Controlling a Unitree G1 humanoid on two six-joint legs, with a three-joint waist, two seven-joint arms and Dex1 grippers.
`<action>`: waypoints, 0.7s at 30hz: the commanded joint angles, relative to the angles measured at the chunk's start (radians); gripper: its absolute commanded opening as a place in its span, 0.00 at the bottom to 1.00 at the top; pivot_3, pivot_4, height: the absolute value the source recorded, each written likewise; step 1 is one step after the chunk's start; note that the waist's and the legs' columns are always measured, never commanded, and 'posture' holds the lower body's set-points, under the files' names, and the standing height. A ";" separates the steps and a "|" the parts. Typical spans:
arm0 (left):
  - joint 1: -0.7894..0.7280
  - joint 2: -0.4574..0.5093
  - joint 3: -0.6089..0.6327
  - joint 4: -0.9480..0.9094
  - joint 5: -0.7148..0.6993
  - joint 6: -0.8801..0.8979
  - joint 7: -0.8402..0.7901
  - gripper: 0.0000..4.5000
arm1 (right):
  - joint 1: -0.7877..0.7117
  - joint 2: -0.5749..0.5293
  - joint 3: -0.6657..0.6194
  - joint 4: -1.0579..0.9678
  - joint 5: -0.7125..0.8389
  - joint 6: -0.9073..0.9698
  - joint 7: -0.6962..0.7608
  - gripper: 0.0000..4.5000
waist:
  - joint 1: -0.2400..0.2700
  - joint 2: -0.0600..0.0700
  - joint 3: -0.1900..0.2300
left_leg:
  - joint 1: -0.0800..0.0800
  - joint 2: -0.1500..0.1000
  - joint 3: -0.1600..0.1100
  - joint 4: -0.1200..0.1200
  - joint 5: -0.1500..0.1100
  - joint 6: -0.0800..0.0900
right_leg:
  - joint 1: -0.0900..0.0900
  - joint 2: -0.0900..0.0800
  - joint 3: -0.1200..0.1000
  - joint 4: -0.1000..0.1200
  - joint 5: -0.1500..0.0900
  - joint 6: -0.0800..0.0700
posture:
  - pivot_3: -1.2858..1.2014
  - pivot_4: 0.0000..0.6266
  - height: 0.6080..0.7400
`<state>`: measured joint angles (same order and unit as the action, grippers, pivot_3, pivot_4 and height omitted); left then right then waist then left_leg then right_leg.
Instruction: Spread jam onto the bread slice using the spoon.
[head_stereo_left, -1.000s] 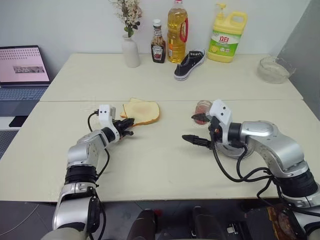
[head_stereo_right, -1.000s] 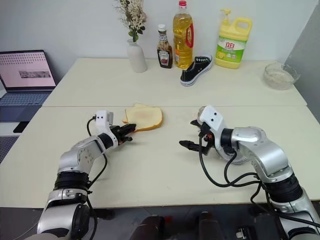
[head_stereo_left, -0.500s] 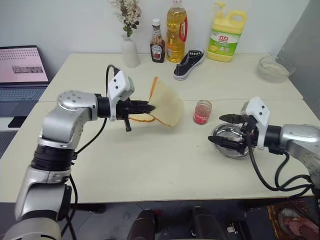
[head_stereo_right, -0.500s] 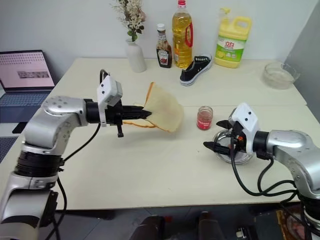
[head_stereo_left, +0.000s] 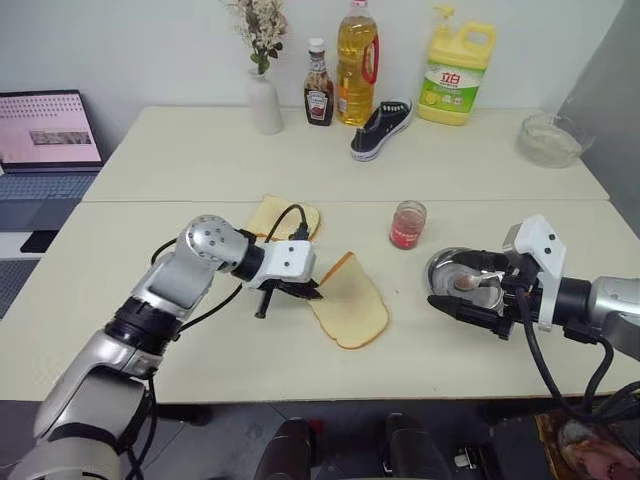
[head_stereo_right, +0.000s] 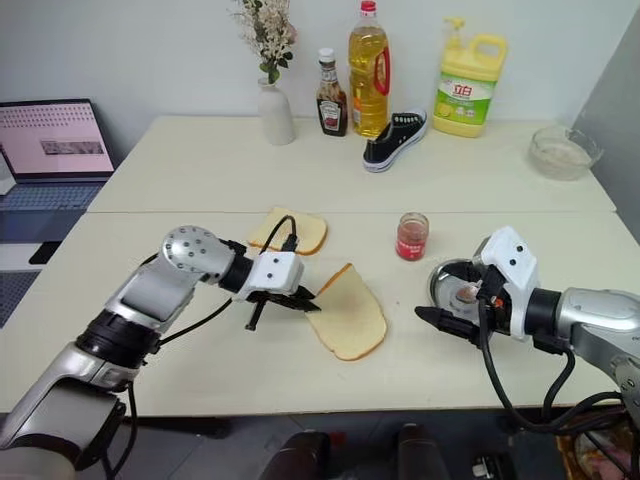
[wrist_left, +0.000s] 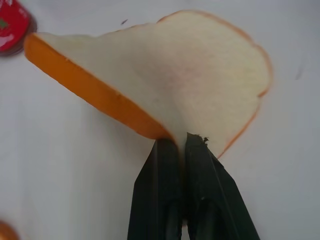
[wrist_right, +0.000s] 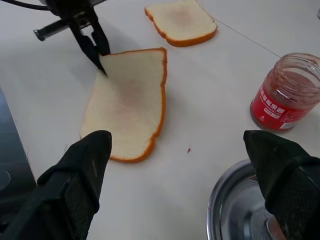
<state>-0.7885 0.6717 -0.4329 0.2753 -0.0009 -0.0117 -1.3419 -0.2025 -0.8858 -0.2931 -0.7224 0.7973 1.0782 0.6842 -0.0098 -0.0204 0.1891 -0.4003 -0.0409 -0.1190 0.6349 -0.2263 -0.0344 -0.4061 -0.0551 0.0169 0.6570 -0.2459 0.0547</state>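
Here the bread slice (head_stereo_left: 350, 309) is pinched at one corner by the closed left gripper (head_stereo_left: 312, 292) (far edge tilted up), seemingly for laying flat; the right gripper (head_stereo_left: 462, 288) is held open over the spoon (head_stereo_left: 476, 279).

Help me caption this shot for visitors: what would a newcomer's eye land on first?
Mid-table, the left gripper pinches a corner of the pale bread slice, one edge lifted. To its right, the open right gripper hovers by the steel bowl holding the spoon, behind which stands the red jam jar.
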 joint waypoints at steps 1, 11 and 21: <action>-0.074 -0.052 0.009 0.117 0.069 -0.136 0.073 0.01 | -0.008 -0.010 -0.011 -0.009 0.011 -0.018 -0.014 1.00 | 0.004 0.000 0.000 | 0.000 0.000 0.000 0.000 0.000 0.000 | 0.000 0.000 0.000 0.000 0.000 0.000 | 0.52 0.24 1.00; -0.142 -0.121 -0.030 0.348 0.214 -0.398 0.133 0.01 | -0.009 -0.019 0.004 0.008 0.005 -0.040 -0.024 1.00 | 0.003 0.000 0.000 | 0.000 0.000 -0.001 0.000 0.000 0.000 | 0.000 0.001 -0.001 0.001 0.000 0.000 | 0.52 0.24 1.00; -0.183 -0.198 -0.006 0.472 0.235 -0.501 0.224 0.16 | 0.003 -0.023 0.011 0.010 0.001 -0.058 -0.033 1.00 | 0.003 0.000 0.000 | 0.000 -0.001 -0.001 0.000 0.000 0.000 | 0.000 0.001 -0.001 0.001 0.000 0.000 | 0.52 0.24 1.00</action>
<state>-0.9451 0.4754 -0.4656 0.7506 0.2431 -0.4957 -1.1237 -0.2004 -0.8959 -0.2723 -0.7006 0.8025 1.0404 0.6522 -0.0073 -0.0204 0.1891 -0.3999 -0.0422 -0.1198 0.6349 -0.2264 -0.0342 -0.4062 -0.0543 0.0160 0.6584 -0.2458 0.0550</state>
